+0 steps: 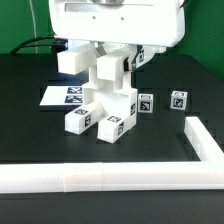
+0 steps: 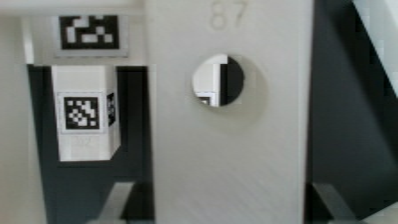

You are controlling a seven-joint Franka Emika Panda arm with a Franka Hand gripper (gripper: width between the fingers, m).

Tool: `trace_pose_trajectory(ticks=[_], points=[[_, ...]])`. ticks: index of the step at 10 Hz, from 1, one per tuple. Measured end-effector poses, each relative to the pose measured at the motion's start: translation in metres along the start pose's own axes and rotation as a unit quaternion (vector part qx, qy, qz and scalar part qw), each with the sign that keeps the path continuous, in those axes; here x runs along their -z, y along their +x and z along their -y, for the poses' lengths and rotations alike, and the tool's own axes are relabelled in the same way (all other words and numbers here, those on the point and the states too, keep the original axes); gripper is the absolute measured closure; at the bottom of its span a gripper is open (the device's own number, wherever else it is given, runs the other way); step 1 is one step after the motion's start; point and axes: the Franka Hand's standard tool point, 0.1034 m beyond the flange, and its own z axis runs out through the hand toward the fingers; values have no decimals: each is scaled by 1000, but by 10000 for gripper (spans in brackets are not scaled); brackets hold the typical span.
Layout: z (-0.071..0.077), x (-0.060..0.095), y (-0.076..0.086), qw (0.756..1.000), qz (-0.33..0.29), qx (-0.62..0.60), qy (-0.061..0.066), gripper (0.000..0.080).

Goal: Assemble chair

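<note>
1. The chair pieces point(image 1: 100, 105) stand bunched in the middle of the black table point(image 1: 30, 130). They sit just in front of the marker board point(image 1: 58, 96), which lies flat towards the exterior view's left.
2. A broad white bar point(image 1: 107, 70) is held in the gripper over the bunch with its long axis roughly level. Two tagged block ends point(image 1: 112, 127) at the foot of the bunch face the camera.
3. In the wrist view the same bar point(image 2: 222, 140) runs lengthwise away from the camera. It has an oval hole point(image 2: 217, 80) in its face and faint moulded digits near the far end.
4. Beside it in that view is a narrower tagged piece point(image 2: 84, 112). I cannot tell whether the two touch.
5. Two small tagged blocks point(image 1: 147, 103) sit apart from the bunch, towards the exterior view's right.
6. The long L-shaped rail point(image 1: 100, 178) lies along the front of the table and turns back at the exterior view's right.
7. The arm comes straight down from above, with the gripper point(image 1: 108, 52) pointing down over the bar.
8. In the wrist view the gripper point(image 2: 217, 203) straddles the bar. Its dark fingers point(image 2: 118, 203) grip it by the two long edges.
</note>
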Motion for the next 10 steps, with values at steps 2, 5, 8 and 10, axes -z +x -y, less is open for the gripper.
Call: trace_pose_trajectory(ticks=[2, 5, 8, 10], points=[[-1, 0, 0, 1000, 0, -9, 0, 511], [-6, 2, 2, 999, 5, -36, -2, 511], [-9, 1, 3, 999, 5, -33, -3, 511], [-11, 2, 3, 999, 5, -36, -2, 511]])
